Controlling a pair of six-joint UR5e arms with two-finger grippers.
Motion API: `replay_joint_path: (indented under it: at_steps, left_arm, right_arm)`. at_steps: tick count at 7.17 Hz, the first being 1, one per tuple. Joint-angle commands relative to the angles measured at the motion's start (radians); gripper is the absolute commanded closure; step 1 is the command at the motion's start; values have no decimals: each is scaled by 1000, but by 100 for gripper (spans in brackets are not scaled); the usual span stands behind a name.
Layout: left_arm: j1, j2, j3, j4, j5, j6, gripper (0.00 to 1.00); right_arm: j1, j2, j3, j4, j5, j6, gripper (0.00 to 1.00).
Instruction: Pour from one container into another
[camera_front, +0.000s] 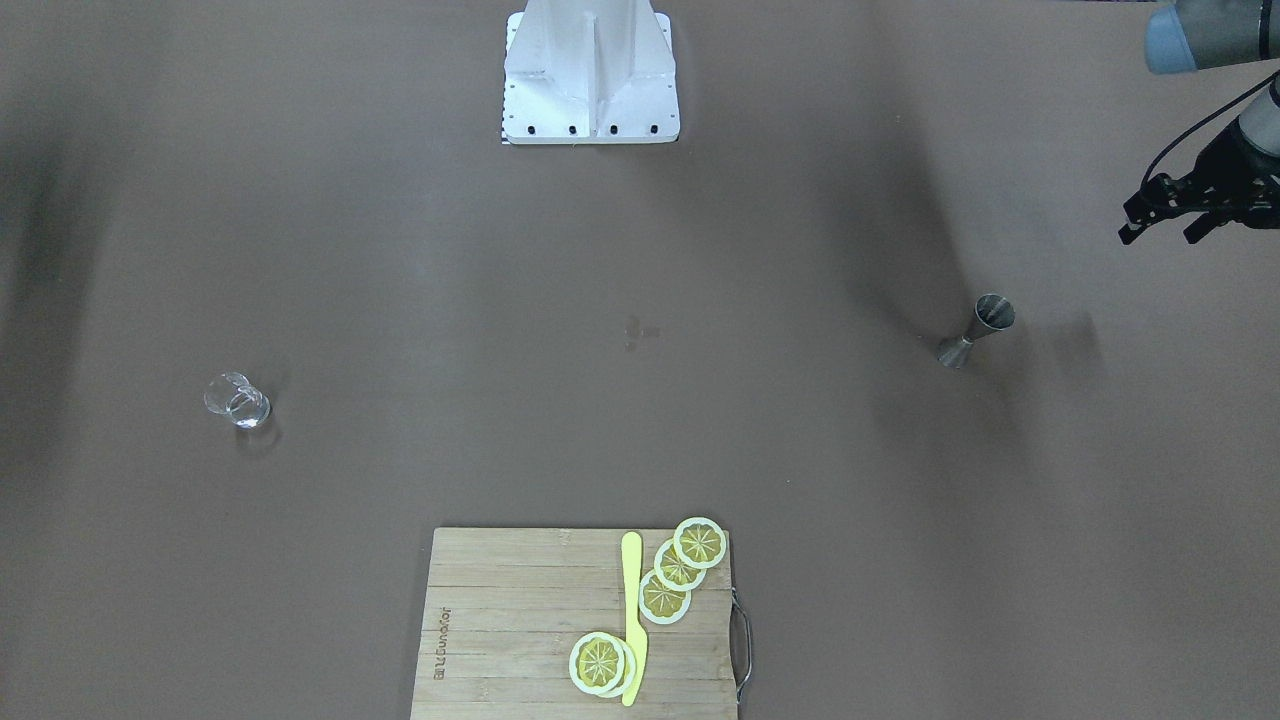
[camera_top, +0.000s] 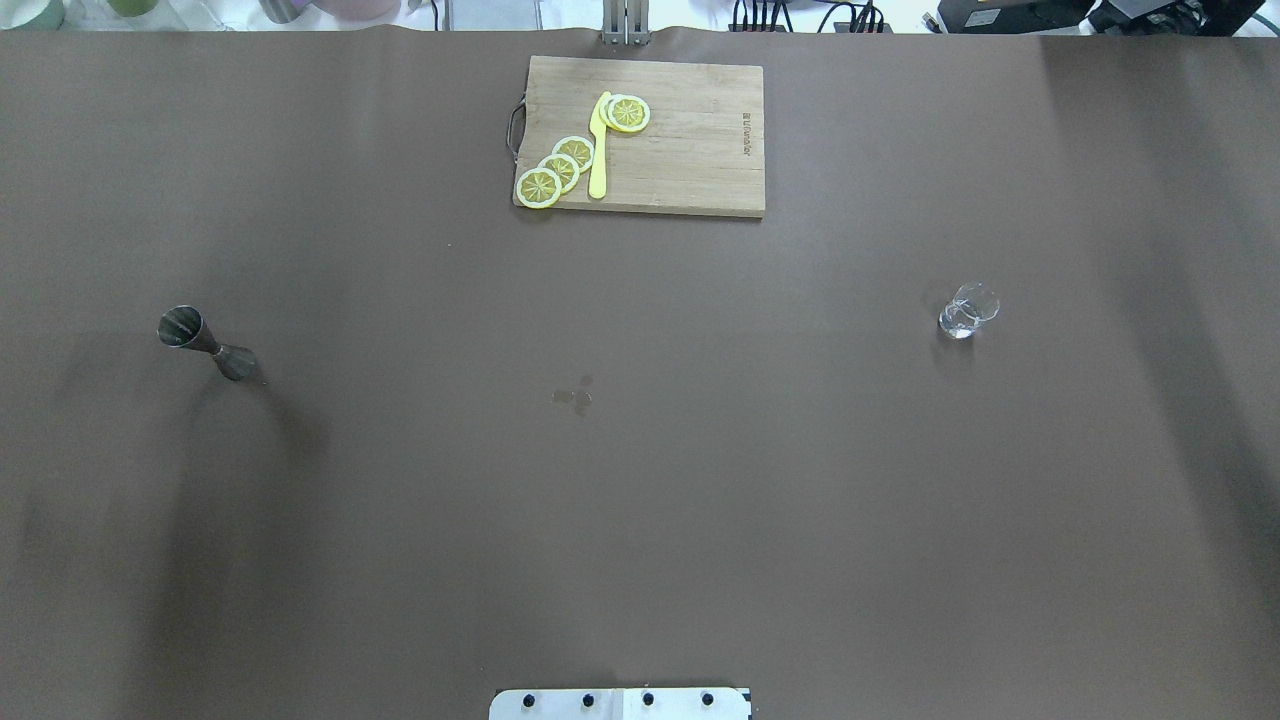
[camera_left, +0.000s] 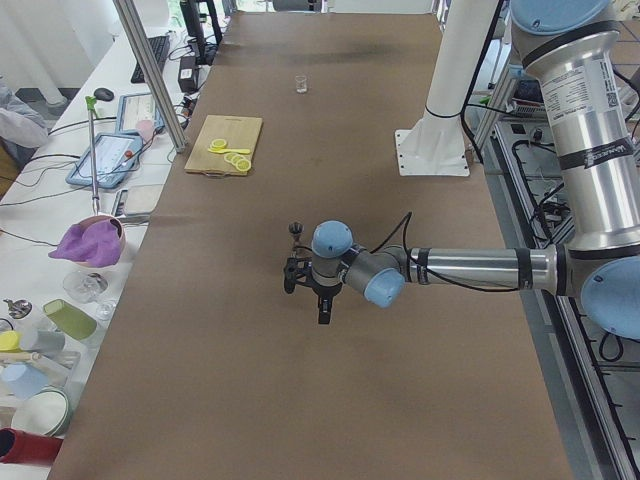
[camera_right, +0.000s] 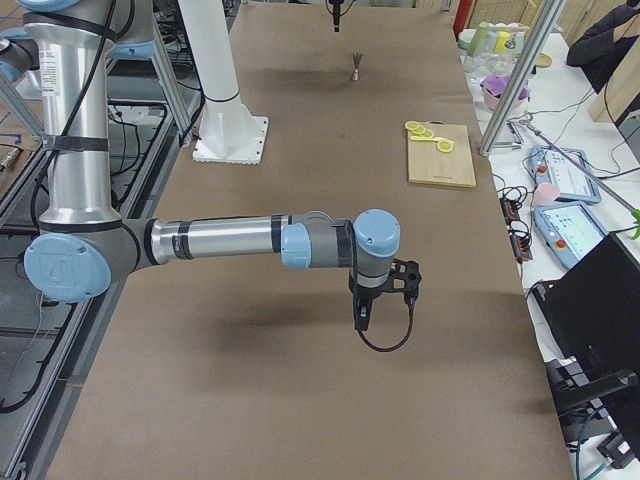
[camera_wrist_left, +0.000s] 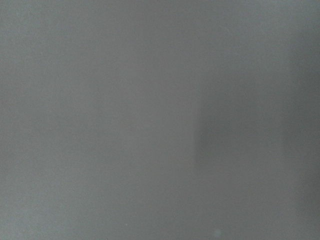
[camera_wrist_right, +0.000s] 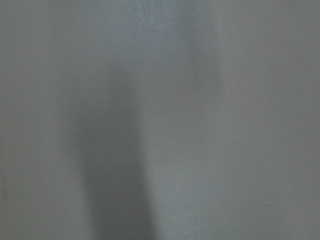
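Note:
A steel jigger (camera_front: 978, 330) stands upright on the brown table, on my left side; it also shows as the jigger (camera_top: 205, 342) in the overhead view. On my right side stands a small clear glass (camera_front: 238, 400), seen too as the glass (camera_top: 968, 310). My left gripper (camera_front: 1160, 232) hovers at the table's left end, beyond the jigger, its fingers apart with nothing between them. My right gripper (camera_right: 365, 312) hangs over the table's right end and points down; I cannot tell whether it is open or shut. Both wrist views show only blurred table surface.
A wooden cutting board (camera_front: 500, 620) with several lemon slices (camera_front: 665, 595) and a yellow knife (camera_front: 632, 615) lies at the far edge, mid-table. The robot's white base (camera_front: 590, 75) sits at the near edge. Cups and clutter stand on a side bench (camera_left: 60, 300).

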Motion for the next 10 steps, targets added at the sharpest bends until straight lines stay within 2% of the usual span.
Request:
replay_joint_path:
  at_steps: [1, 2, 4, 7, 8, 9, 10]
  left_arm:
    - [-125, -96, 15, 245, -39, 230, 3]
    - [-181, -125, 15, 325, -82, 263, 2]
    - [-232, -98, 15, 330, -98, 445, 2]
    - [-334, -50, 8, 336, -150, 457, 2]
    - [-351, -17, -6, 335, -154, 458, 2]
    - [-399, 26, -3, 327, -198, 460, 2]
    - [-412, 25, 3, 327, -208, 460, 2]
  right_arm:
    - [0, -3, 1, 0, 1, 0, 0]
    - [0, -4, -1, 0, 1, 2, 0]
    - [0, -4, -1, 0, 2, 2, 0]
    - [0, -12, 7, 0, 15, 0, 0]
    - [0, -12, 7, 0, 15, 0, 0]
    - [0, -12, 7, 0, 15, 0, 0]
    - [0, -11, 5, 0, 16, 0, 0]
